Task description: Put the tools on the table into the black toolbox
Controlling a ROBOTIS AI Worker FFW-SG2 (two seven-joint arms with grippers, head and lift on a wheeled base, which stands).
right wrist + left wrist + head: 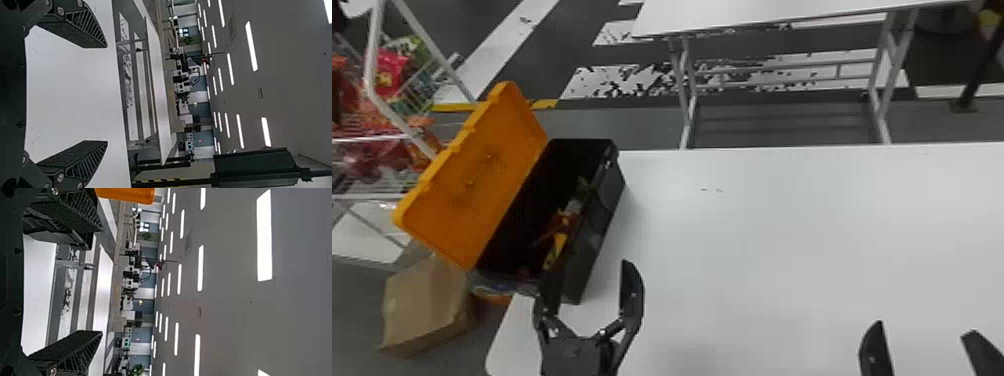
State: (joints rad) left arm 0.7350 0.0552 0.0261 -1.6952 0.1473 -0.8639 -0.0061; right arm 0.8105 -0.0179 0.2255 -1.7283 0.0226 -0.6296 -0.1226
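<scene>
Tools [566, 220] lie inside the black toolbox [594, 235], along the inner side of its right wall; red and yellow parts stand out against the dark interior, though their exact kinds are hard to tell. The toolbox sits at the left end of the white table [757, 250], set at a slant, its orange lid [482, 175] swung open to the left. Just beside the near end of the toolbox is the left gripper [588, 267], its two fingers spread wide with nothing between them. In the head view one of those fingers overlaps the dark near corner; whether they touch, I can't tell. Well apart, over the near right part of the table, the right gripper [923, 329] is likewise open and holding nothing, and the right wrist view shows the same wide gap. A few small dark marks [711, 190] dot the tabletop

Beyond the left edge, a cardboard box [422, 305] rests low down, near a white wire rack [374, 75] that carries a red packet [384, 72] and other bright packages. Past the far edge stands a second white table [757, 15] on metal legs, with patchy white markings on the dark floor beneath
</scene>
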